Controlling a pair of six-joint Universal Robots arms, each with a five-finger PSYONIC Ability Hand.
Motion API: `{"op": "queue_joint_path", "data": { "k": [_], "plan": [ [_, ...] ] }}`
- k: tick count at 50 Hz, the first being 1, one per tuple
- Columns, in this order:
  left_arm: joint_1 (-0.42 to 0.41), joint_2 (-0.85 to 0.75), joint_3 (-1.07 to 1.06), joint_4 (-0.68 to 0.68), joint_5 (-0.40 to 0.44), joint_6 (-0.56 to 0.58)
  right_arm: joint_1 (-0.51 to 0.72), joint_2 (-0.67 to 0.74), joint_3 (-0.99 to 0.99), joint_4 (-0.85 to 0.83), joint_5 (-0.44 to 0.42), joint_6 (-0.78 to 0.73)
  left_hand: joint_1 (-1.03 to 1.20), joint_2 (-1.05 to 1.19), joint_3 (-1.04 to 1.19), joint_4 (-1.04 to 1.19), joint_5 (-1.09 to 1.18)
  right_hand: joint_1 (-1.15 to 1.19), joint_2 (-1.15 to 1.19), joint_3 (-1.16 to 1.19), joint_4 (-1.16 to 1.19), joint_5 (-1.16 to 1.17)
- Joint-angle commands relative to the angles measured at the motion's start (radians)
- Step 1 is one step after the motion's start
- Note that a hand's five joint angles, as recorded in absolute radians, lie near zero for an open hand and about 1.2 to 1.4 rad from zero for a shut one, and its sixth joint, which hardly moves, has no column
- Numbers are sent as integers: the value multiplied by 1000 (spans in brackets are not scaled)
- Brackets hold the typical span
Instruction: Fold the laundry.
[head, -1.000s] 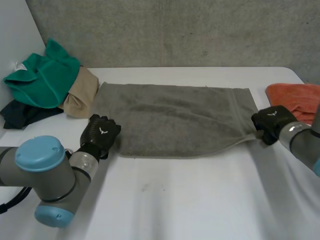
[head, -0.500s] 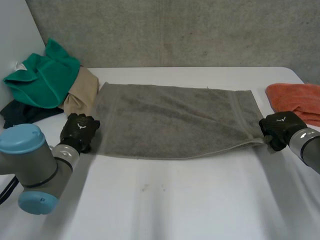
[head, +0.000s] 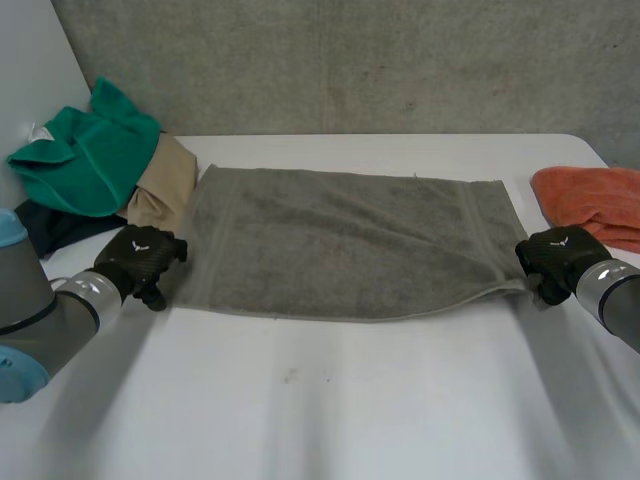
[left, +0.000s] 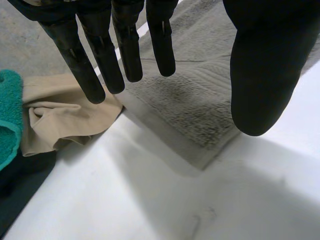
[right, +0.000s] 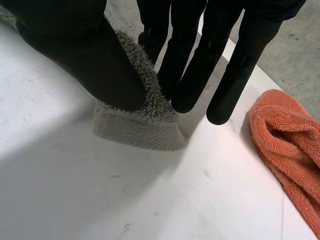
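Pinches the near right corner of the grey towel (head: 340, 240), flat on the table (head: 330, 400), in the right hand (head: 560, 258), holds the left hand (head: 140, 262) open and empty by the near left corner, and risks skewing it by lifting one-sided.

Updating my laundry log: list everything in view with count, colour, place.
grey towel: one, grey, spread across the table's middle
green towel: one, green, heaped at the table's far left
beige cloth: one, beige, beside the green towel
dark cloth: one, dark, under the green towel
orange towel: one, orange, at the table's right edge
table: one, white
left hand: one, black, fingers straight, at grey towel's near left corner
right hand: one, black, pinching grey towel's near right corner
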Motion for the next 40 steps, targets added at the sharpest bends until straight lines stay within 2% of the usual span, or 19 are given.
{"op": "queue_joint_path", "data": {
  "k": [1, 13, 20, 21, 25, 28, 32, 35, 40],
  "plan": [
    [-2, -66, 71, -6, -7, 0, 2, 5, 0, -6, 0, -1, 133, 126, 125, 122, 119, 280, 213, 196, 190, 226],
    [-19, -121, 139, -10, -5, 0, 0, 7, 4, -14, 2, -9, 230, 222, 222, 219, 216, 280, 213, 196, 190, 226],
    [-31, -164, 195, -26, -7, 2, 2, 7, 6, -14, 2, -9, 474, 466, 465, 463, 460, 280, 213, 196, 190, 226],
    [-33, -173, 209, -35, -7, 2, 2, 7, 8, -14, 2, -11, 602, 594, 593, 591, 588, 280, 213, 196, 190, 226],
    [-39, -178, 223, -62, -7, 2, 2, 5, 9, -14, 2, -9, 890, 882, 881, 879, 876, 280, 213, 196, 190, 226],
    [-40, -171, 212, -81, -5, -4, 2, 5, 9, -14, 2, -11, 891, 883, 882, 880, 876, 280, 213, 196, 190, 226],
    [-53, -105, 165, -121, -1, -3, 0, 4, 9, -14, 2, -11, 235, 227, 226, 224, 220, 280, 213, 196, 190, 226],
    [-54, -39, 103, -131, 4, 3, 0, 3, 9, -14, 2, -11, 157, 149, 149, 146, 143, 280, 213, 196, 190, 226],
    [-48, -23, 71, -130, 1, 5, 2, 3, 9, -14, 2, -11, 131, 123, 122, 120, 116, 280, 213, 196, 190, 226]
  ]
}}
